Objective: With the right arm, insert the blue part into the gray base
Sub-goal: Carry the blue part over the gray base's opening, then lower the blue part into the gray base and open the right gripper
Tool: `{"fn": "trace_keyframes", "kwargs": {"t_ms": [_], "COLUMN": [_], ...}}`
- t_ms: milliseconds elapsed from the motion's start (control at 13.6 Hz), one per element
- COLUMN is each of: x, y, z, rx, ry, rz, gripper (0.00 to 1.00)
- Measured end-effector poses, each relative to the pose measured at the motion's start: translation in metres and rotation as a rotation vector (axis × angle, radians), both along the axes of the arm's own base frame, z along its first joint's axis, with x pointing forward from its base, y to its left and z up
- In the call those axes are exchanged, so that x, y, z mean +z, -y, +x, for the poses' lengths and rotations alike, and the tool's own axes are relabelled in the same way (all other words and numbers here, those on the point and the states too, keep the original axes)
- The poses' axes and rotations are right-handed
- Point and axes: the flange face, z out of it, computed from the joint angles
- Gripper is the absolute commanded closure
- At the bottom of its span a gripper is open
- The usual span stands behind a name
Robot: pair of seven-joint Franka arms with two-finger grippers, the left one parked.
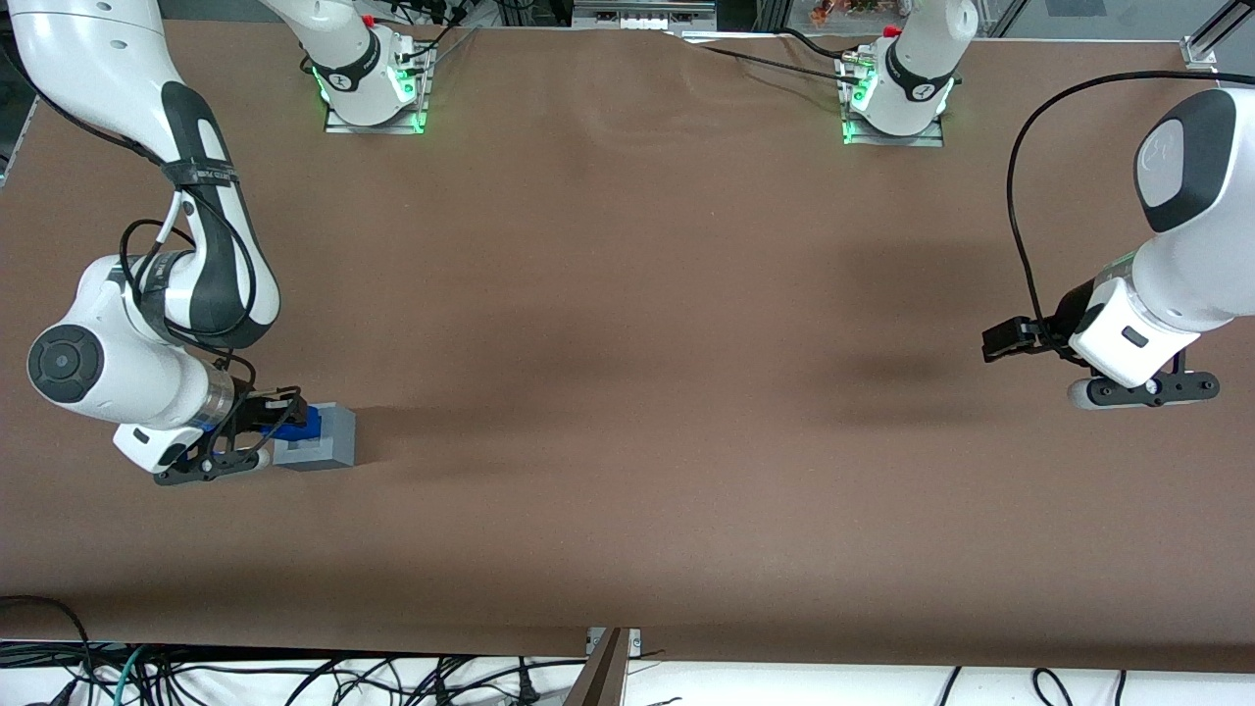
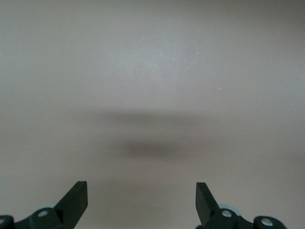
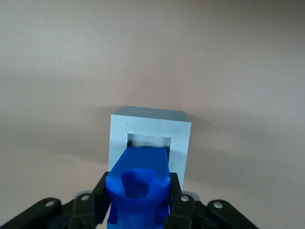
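Near the tabletop's working-arm edge, the tool (image 3: 138,207) pinches the blue part (image 3: 139,183) just over the base (image 3: 150,131) socket. Slight misalignment could catch the part on the rim, jamming it or shoving the base.

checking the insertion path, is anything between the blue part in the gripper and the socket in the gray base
Nothing: the right wrist view shows the blue part, clamped in the gripper, leading straight to the gray base socket with no other object between.
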Motion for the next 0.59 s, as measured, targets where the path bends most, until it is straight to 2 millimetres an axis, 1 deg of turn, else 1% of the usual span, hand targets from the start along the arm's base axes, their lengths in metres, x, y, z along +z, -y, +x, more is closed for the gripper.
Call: {"fn": "trace_keyframes", "kwargs": {"t_ms": [440,587], "x": [-0.0076,-0.0074], "y": [-0.0002,-0.0004], "z": [0.0026,0.0046], "rx": [0.000,0.000], "ry": [0.010,0.023], "rz": [0.000,0.000], "gripper": [0.77,0.77]}}
